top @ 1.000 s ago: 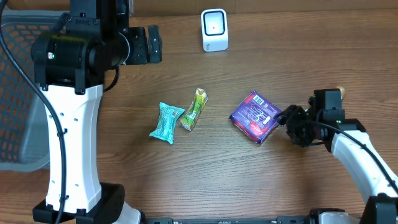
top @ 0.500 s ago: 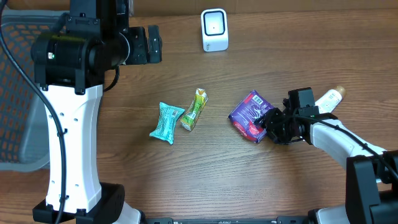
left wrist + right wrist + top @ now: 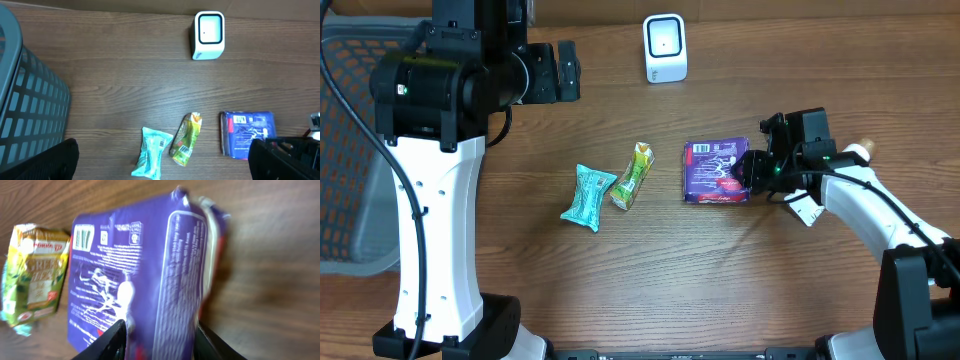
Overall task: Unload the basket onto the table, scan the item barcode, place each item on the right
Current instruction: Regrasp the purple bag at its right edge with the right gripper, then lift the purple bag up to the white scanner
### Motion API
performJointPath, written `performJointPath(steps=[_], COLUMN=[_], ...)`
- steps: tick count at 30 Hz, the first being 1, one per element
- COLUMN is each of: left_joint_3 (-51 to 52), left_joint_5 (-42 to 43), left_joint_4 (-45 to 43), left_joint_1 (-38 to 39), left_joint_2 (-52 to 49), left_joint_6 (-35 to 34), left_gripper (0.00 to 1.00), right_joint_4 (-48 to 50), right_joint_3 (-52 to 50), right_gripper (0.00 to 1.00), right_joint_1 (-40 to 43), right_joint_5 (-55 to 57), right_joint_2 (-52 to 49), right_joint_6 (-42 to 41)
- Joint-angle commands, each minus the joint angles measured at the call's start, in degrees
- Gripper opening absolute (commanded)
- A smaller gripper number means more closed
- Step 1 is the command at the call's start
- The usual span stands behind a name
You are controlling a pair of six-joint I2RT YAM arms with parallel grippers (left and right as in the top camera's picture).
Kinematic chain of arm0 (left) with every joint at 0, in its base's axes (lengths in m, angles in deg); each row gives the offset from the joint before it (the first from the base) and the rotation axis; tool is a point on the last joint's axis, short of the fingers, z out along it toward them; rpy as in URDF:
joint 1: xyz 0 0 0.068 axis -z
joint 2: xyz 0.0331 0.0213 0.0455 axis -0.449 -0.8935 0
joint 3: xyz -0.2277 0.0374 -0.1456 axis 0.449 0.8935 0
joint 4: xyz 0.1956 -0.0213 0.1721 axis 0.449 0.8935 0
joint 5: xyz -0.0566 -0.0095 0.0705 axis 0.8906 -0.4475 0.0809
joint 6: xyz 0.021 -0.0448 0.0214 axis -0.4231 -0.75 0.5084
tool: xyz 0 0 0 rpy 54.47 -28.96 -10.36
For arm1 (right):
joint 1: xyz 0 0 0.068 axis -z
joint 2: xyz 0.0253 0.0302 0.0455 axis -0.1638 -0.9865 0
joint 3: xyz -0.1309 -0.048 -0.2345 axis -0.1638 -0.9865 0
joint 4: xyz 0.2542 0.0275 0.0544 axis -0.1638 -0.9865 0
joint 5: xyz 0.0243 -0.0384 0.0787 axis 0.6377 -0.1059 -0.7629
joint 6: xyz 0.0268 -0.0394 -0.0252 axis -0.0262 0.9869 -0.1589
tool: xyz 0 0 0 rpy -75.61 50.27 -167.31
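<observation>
The item is a purple snack packet [image 3: 713, 172], lying right of the table's middle with a white barcode label near its left end. My right gripper [image 3: 753, 169] is shut on its right edge. The right wrist view shows the packet's broad printed face, pinched between the two black fingers [image 3: 109, 344]. A white scanner [image 3: 665, 48] stands upright at the back middle, well apart from the packet. Seen from the left wrist, the scanner [image 3: 208, 35] is at the top and the packet [image 3: 248, 134] at the lower right. My left gripper [image 3: 162, 167] hangs high above the table, open and holding nothing.
A green packet [image 3: 633, 175] and a teal packet [image 3: 588, 196] lie side by side left of the purple one. A grey mesh basket [image 3: 25, 110] stands at the table's left edge. A white bottle [image 3: 855, 153] lies behind my right arm.
My right gripper has closed on the purple packet and carried it slightly back and left. It has turned from a diagonal lie to square. The left arm has not moved.
</observation>
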Motion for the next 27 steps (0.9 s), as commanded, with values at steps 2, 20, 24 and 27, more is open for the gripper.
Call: performJointPath(steps=[2,20,24,27], left_joint_3=[0.2,0.2,0.2,0.2], left_joint_5=[0.1,0.1,0.1,0.1], left_joint_4=[-0.1,-0.1,-0.1,-0.1], left_joint_1=[0.0,0.0,0.0,0.0], left_joint_2=[-0.4,-0.4,-0.4,-0.4], left_joint_6=[-0.3,-0.3,-0.3,-0.3], left_gripper=[1.0,0.99,0.99,0.99], right_joint_4=[-0.6,4.0,1.2,-5.5], right_joint_3=[1.2,0.5,2.8,7.3], right_gripper=[0.54,0.49,0.31,0.26], right_joint_1=[0.3,2.0,3.1,3.6], right_joint_5=[3.1,-10.5,-16.1,-19.5], right_joint_2=[-0.1,-11.0,-10.4,-8.9], right_joint_6=[-1.7,-4.1,-4.2,-2.1])
